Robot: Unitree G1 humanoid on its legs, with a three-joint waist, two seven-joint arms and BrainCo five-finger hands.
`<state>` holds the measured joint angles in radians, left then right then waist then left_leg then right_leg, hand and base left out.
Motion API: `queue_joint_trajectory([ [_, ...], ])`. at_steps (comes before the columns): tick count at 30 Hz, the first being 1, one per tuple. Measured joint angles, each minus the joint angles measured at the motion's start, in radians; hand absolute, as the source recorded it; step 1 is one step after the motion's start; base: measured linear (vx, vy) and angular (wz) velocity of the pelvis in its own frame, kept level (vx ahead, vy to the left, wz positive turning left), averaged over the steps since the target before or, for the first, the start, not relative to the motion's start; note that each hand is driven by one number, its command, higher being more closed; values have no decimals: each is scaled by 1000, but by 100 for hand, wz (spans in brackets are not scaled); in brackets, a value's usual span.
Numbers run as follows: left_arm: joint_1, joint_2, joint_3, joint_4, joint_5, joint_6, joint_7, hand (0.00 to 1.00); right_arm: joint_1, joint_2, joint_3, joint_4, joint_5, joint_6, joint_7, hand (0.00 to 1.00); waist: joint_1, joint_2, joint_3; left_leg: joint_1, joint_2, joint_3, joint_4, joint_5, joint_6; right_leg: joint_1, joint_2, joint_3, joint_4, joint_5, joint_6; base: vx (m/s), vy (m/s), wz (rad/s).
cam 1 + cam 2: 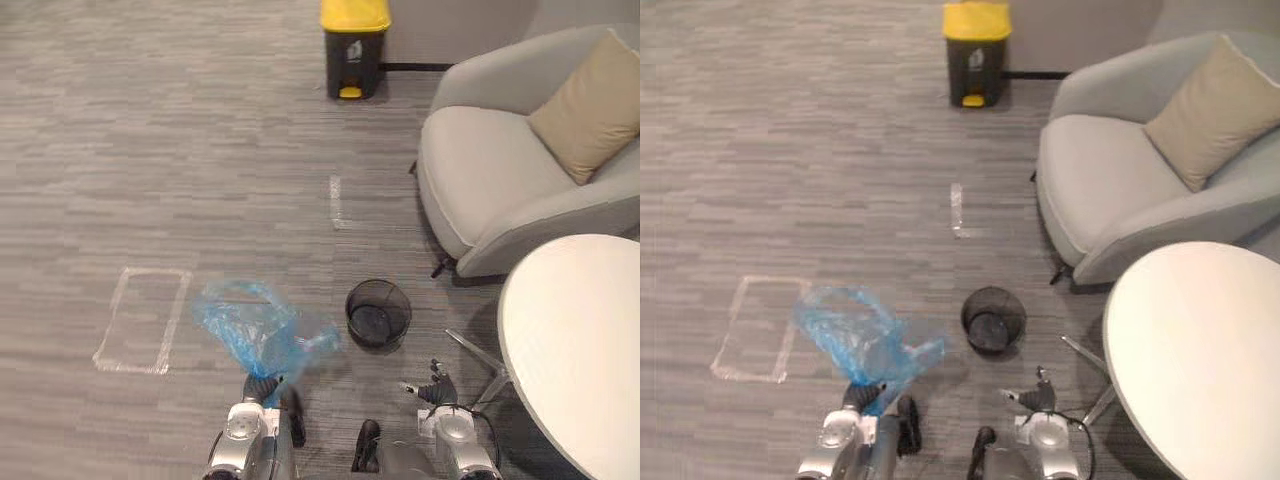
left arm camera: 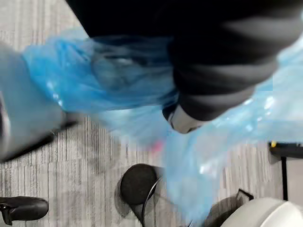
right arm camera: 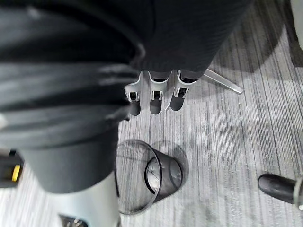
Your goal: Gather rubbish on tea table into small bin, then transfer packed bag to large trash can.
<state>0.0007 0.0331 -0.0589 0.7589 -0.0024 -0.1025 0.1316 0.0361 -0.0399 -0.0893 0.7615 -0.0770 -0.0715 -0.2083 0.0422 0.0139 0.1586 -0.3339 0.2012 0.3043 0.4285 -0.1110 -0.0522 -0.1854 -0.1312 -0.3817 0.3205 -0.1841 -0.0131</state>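
Note:
My left hand [image 1: 266, 388] is low in the head views, its fingers shut on the neck of a crumpled blue plastic bag [image 1: 255, 325] that billows up and away from it above the carpet. In the left wrist view the blue bag [image 2: 109, 80] wraps around a fingertip [image 2: 183, 120]. The small black mesh bin [image 1: 378, 312] stands on the floor just right of the bag, and I see nothing inside it. My right hand [image 1: 435, 385] hovers near the bin with its fingers [image 3: 151, 97] relaxed and holding nothing. The large trash can [image 1: 354, 45], dark with a yellow lid, stands far ahead by the wall.
The round white tea table [image 1: 580, 340] is at the right. Beyond it is a grey armchair [image 1: 500, 170] with a tan cushion [image 1: 590, 105]. A taped rectangle [image 1: 145, 320] and a short tape strip [image 1: 337, 200] mark the grey carpet.

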Motion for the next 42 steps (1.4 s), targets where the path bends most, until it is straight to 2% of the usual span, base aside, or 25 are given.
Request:
queue_joint_trajectory([
  [1,-1,3,0,1,0,0,0,100,2,-2,-10,3,0,0,1,0,-1,3,0,13,-3,-2,-31,-18,-12,-1,1,-5,0,-2,20,-60,174,38],
  [4,12,47,-10,21,0,1,0,100,-16,30,-13,60,0,1,7,0,6,-25,-1,21,-41,-8,-62,-42,-3,13,-15,8,-35,7,63,-66,213,19],
  [7,15,73,-9,41,0,1,0,100,-29,23,-15,94,0,3,13,0,6,-24,-2,5,-80,-19,-59,-59,24,19,-33,24,-61,14,101,-19,197,22],
  [10,18,82,-5,41,0,1,1,100,-36,8,-22,123,0,5,14,0,-3,-27,-2,-24,-129,-40,-20,-93,57,-6,-81,37,0,-30,151,66,170,35],
  [12,26,91,-6,40,0,3,2,100,-39,4,-23,125,0,5,17,0,-6,-37,-2,-12,-163,-43,8,-131,78,-60,-126,102,167,-31,135,147,143,16],
  [14,28,93,-5,39,0,3,2,100,-46,4,-21,125,0,5,19,0,-14,-33,1,13,-167,-53,6,-140,79,-113,-126,155,292,-21,119,197,99,18],
  [17,29,114,6,37,-1,2,21,100,-58,3,-18,137,0,4,22,0,-37,-38,4,102,-165,-81,-37,-166,90,-163,-45,175,331,-84,109,258,-25,20],
  [19,20,111,17,38,-1,2,21,100,-78,-2,-18,158,1,3,22,0,-44,-42,6,150,-163,-81,-77,-172,84,-199,10,155,225,-65,87,329,-94,7],
  [21,8,112,30,38,-1,1,21,100,-79,-2,-19,174,1,3,22,0,-56,-58,9,193,-173,-88,-106,-180,60,-196,42,142,69,8,67,426,-124,35],
  [22,3,103,29,41,-1,2,20,100,-64,-9,-28,179,1,4,21,0,-74,-51,7,219,-172,-125,-118,-191,35,-176,59,143,44,84,-12,381,-93,34],
  [24,4,95,27,39,1,0,18,100,-51,-10,-59,179,2,6,22,0,-70,-32,-1,260,-158,-142,-175,-168,1,-164,59,113,78,49,-36,537,-124,28],
  [26,-9,79,30,39,1,0,18,100,-44,-14,-75,176,3,9,23,0,-83,-27,3,282,-151,-159,-141,-139,-24,-169,42,84,187,36,-51,439,-146,33],
  [27,-4,63,32,35,1,-1,17,100,-28,-14,-78,159,4,10,23,0,-79,-18,4,261,-116,-153,22,-148,-32,-143,57,77,161,20,-18,313,-160,34],
  [28,5,69,34,23,1,-2,15,100,-17,-6,-73,146,8,11,23,0,-76,-31,-1,232,-111,-138,119,-147,-33,-89,58,82,69,39,-29,278,-164,19],
  [29,13,48,41,-6,0,-2,13,100,7,-3,-64,115,13,11,23,0,-65,-13,1,138,-29,-90,355,-176,-16,-22,101,85,22,9,-48,352,-83,-20],
  [30,20,42,40,-24,0,-2,9,100,-4,-2,-65,107,18,10,22,0,-42,-6,-3,72,15,-66,447,-209,-2,12,123,98,-7,4,-56,371,-36,-41],
  [31,18,41,39,-24,0,-1,6,100,-10,-2,-66,105,20,10,22,0,-36,-11,-2,44,23,-61,456,-215,-4,24,126,107,-19,4,-56,395,23,-53],
  [32,17,38,40,-22,0,0,-2,100,-26,6,-66,97,20,10,22,0,-30,-25,8,-3,23,-59,414,-221,-9,57,123,128,-40,5,-55,351,46,-47],
  [34,18,24,40,-19,1,2,-4,100,-40,21,-77,87,21,11,21,0,-26,-28,12,-36,11,-66,280,-216,-15,90,110,153,-57,5,-54,326,105,-44],
  [35,11,13,40,-19,1,2,-5,100,-46,32,-99,80,21,11,19,0,-24,-30,15,-55,-7,-72,157,-193,-15,122,91,174,-79,-3,-37,311,206,-36],
  [36,3,7,39,-18,0,1,-5,100,-48,29,-114,83,28,10,14,0,-23,-29,14,-48,-38,-98,1,-109,-40,147,75,194,-102,-20,8,314,221,-38],
  [37,3,3,39,-17,0,1,-5,100,-47,23,-115,86,31,10,12,0,-23,-20,10,-44,-44,-116,-70,-66,-49,151,80,202,-111,-27,24,376,310,-55],
  [38,-4,4,38,10,0,0,-5,100,-54,24,-111,122,35,13,11,0,-11,-30,1,-32,-66,-111,-87,53,-7,156,62,253,-125,-55,65,325,272,-34],
  [40,-23,15,38,22,1,1,-5,100,-47,33,-106,126,35,16,12,0,-18,-49,-3,-33,-107,-91,-71,-2,6,170,16,266,-131,-64,86,318,240,-19],
  [42,-14,24,36,20,1,2,-3,100,-36,43,-101,126,34,25,15,0,-8,-45,-1,-2,-115,-46,4,-90,40,131,-23,297,20,-74,113,414,282,-48],
])
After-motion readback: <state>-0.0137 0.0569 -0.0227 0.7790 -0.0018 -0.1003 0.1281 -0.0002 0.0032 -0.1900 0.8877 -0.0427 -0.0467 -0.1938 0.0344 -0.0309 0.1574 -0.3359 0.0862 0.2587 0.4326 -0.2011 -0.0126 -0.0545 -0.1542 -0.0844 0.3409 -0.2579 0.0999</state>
